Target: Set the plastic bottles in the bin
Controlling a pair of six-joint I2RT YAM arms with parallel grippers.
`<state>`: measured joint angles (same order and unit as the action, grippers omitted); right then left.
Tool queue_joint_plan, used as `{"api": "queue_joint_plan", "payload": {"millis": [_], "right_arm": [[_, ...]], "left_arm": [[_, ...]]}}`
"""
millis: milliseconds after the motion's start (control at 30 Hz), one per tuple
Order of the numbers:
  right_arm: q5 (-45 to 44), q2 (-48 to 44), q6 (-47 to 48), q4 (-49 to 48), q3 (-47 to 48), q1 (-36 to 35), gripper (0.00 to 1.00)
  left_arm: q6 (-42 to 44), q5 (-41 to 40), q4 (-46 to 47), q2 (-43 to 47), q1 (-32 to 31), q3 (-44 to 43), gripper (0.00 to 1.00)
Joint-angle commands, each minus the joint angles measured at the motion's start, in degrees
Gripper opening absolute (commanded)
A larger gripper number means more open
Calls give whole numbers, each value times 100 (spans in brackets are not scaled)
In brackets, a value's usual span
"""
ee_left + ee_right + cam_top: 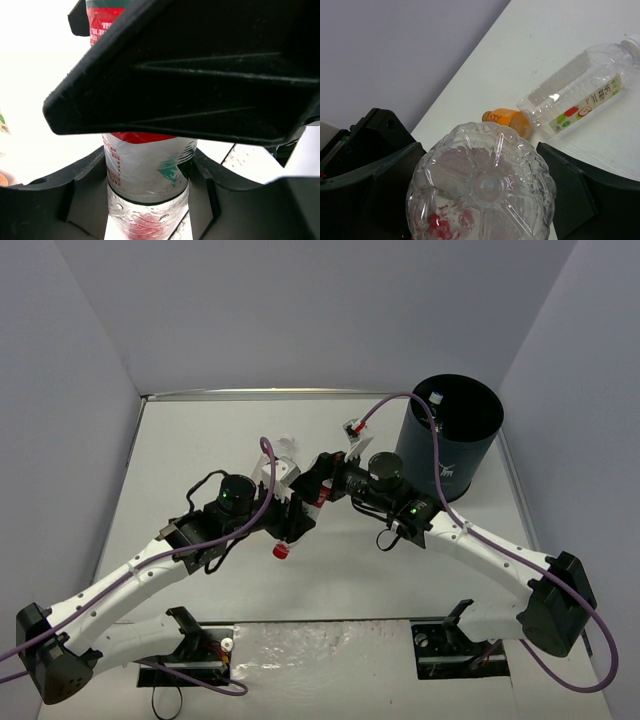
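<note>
Left jaws and right jaws both clamp the red-labelled bottle [145,165]; print illegible.

Three bottles are clearly counted: one clear red-labelled plastic bottle [145,165], one clear apple-labelled plastic bottle [580,95], one small orange-filled bottle [507,119]. One dark grey round bin [455,455] is seen.

red-capped bottle [281,551] | between left end effector [298,519], right end effector [322,485] | bin [452,466] far-right

Right arm [445,528] fronts bin [455,455], cable [434,435] crossing rim
</note>
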<state>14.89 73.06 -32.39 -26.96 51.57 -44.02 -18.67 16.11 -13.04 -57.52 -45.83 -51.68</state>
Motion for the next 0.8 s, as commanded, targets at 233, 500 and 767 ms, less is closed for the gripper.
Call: {"api": "queue_joint_plan", "payload": {"millis": [233, 500, 767], "right_arm": [[-560, -213, 120, -718, 267, -2, 28], [-1356, -479, 517, -72, 459, 15, 1], [-2284, -932, 915, 350, 518, 293, 0]], "left_arm": [[-84, 268, 487, 250, -49, -123, 61], [-94, -251, 206, 208, -40, -345, 97], [-202, -1316, -610, 127, -32, -734, 97]]}}
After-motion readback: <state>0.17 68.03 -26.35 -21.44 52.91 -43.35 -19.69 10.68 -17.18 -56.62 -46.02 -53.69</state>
